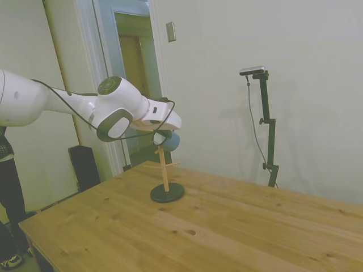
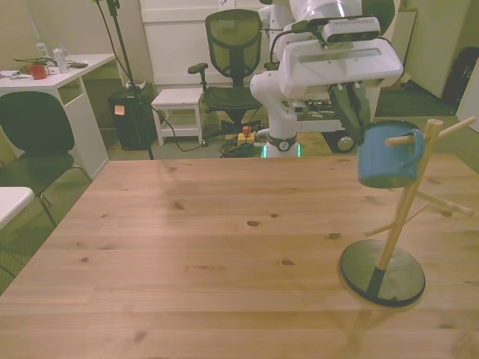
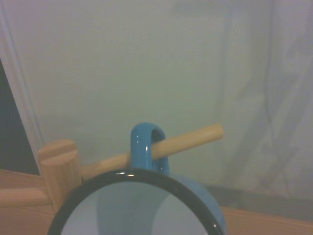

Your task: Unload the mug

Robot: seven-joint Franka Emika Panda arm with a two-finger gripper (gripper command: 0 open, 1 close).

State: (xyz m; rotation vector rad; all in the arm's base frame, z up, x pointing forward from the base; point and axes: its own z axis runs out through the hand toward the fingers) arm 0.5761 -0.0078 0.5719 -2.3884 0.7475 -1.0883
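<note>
A wooden table (image 2: 187, 247) carries only the peg stand (image 2: 383, 275).
</note>
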